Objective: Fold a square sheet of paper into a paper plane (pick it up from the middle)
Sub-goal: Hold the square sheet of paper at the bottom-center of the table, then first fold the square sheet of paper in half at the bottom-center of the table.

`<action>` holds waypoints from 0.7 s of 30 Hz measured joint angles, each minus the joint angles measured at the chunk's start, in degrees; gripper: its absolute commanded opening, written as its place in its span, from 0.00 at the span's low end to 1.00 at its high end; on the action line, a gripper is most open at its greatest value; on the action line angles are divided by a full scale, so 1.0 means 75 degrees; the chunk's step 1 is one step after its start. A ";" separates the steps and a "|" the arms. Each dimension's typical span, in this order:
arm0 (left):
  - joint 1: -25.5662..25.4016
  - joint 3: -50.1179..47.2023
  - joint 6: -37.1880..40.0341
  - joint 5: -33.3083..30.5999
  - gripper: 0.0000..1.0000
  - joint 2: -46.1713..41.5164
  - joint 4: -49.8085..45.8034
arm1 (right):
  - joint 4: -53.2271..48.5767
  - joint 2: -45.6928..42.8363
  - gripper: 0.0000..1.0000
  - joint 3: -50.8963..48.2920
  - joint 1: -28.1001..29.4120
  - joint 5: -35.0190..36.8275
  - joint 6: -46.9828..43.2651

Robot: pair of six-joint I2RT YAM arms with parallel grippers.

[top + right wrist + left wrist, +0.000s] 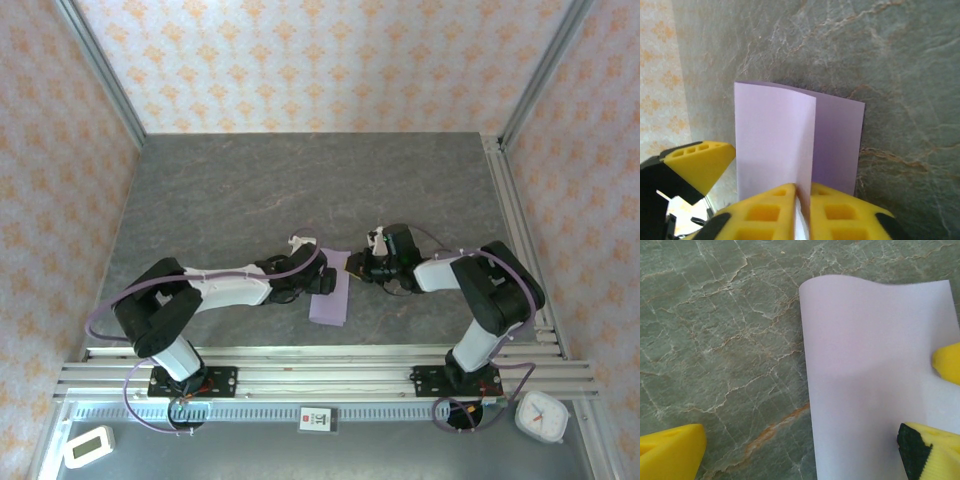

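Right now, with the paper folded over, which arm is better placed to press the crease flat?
Probably left: the left fingers are open and straddle the edge of the paper, free to press, while the right fingers are shut on its raised flap.

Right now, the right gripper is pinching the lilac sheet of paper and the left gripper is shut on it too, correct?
Not quite. The right gripper does pinch the square sheet of paper, but the left gripper is open, its jaws wide apart, as the left wrist view shows.

A lab test cell: aluminium rails frame a marble-patterned table between wallpapered panels.
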 measured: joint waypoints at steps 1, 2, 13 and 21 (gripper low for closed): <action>0.0000 0.0006 0.0023 -0.0003 1.00 0.0017 0.0000 | -0.0015 0.0000 0.26 0.0029 0.0000 0.0003 -0.0012; 0.0000 0.0006 0.0032 -0.0006 1.00 0.0023 -0.0003 | -0.0052 -0.0009 0.31 0.0058 0.0000 0.0006 -0.0055; 0.0000 -0.0029 0.0026 -0.0146 1.00 0.0020 0.0017 | -0.1445 -0.1448 0.43 0.0286 0.0000 0.1343 -0.0472; 0.0000 -0.0079 0.0038 -0.0175 1.00 0.0012 0.0067 | -0.1839 -0.1990 0.42 0.0227 0.0000 0.1862 -0.0466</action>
